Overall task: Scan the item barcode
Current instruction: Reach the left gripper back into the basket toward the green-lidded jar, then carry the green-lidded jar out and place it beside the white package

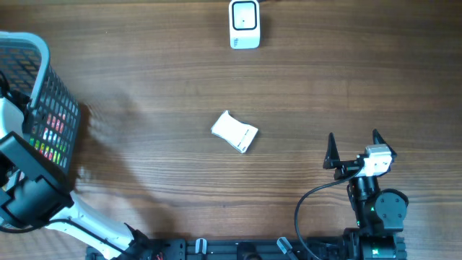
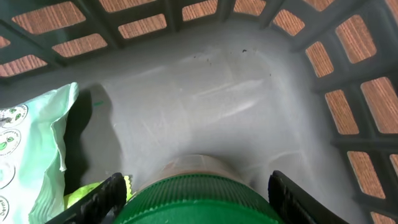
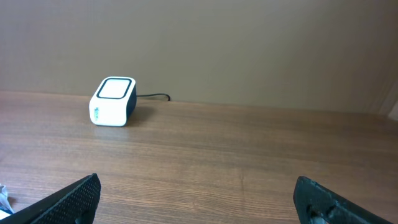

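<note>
My left gripper (image 2: 198, 185) is down inside the grey mesh basket (image 1: 43, 58), and in the overhead view the basket hides it. Its jaws stand on either side of a green ribbed cap (image 2: 199, 200) on a bottle, and the cap fills the space between them. A pale green pouch (image 2: 25, 155) and a yellow-green packet (image 2: 81, 194) lie at the left of the basket floor (image 2: 205, 106). The white barcode scanner (image 1: 245, 24) (image 3: 113, 101) sits at the far edge of the table. My right gripper (image 1: 354, 144) (image 3: 196, 193) hovers open over bare wood at the front right.
A small white packet (image 1: 234, 132) lies on the wooden table near the middle. The basket walls (image 2: 348, 93) close in around the left gripper. The scanner's cable (image 3: 155, 96) runs off behind it.
</note>
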`<action>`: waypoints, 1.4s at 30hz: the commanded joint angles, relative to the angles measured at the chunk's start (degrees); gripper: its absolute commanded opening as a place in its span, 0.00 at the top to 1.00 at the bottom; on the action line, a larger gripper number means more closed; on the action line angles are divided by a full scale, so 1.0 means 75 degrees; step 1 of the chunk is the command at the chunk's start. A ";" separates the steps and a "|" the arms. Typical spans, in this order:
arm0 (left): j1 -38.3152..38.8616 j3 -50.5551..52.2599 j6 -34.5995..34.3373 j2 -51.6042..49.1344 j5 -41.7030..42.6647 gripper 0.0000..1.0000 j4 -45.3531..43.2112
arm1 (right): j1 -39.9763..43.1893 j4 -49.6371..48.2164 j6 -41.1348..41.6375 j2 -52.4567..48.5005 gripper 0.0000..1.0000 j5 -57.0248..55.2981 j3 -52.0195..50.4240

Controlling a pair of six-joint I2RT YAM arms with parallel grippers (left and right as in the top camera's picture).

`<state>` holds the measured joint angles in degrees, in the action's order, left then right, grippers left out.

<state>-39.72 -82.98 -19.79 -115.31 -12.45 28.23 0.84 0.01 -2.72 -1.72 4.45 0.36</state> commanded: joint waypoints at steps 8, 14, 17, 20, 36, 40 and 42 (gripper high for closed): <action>-0.0055 -0.0038 -0.0058 0.2579 -0.0061 0.36 0.0350 | -0.0038 -0.0020 -0.0038 -0.0009 0.00 0.0009 -0.0006; -0.0047 -0.0038 -0.0667 0.4913 0.0737 0.34 0.0536 | -0.0038 -0.0020 -0.0035 -0.0009 0.00 0.0009 -0.0006; -0.0017 -0.0038 -0.1495 0.6254 0.2556 0.34 0.0627 | -0.0038 -0.0020 -0.0038 -0.0009 0.00 0.0009 -0.0006; 0.0329 -0.0038 -0.2081 0.7128 0.4360 0.34 0.0898 | -0.0038 -0.0020 -0.0041 -0.0009 0.00 0.0009 -0.0006; 0.5759 0.0026 -0.1798 0.5540 0.3791 0.35 0.4794 | -0.0038 -0.0020 -0.0038 -0.0009 0.00 0.0009 -0.0006; 0.6767 0.0332 -0.1900 0.4555 0.3063 0.37 0.4826 | -0.0038 -0.0020 -0.0038 -0.0009 0.00 0.0009 -0.0006; 0.7192 0.0481 -0.2005 0.3993 0.2567 0.37 0.4747 | -0.0038 -0.0020 -0.0041 -0.0009 0.00 0.0009 -0.0006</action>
<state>9.50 -81.28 -33.80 -80.14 14.09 64.36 0.84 0.01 -2.72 -1.72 4.43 0.36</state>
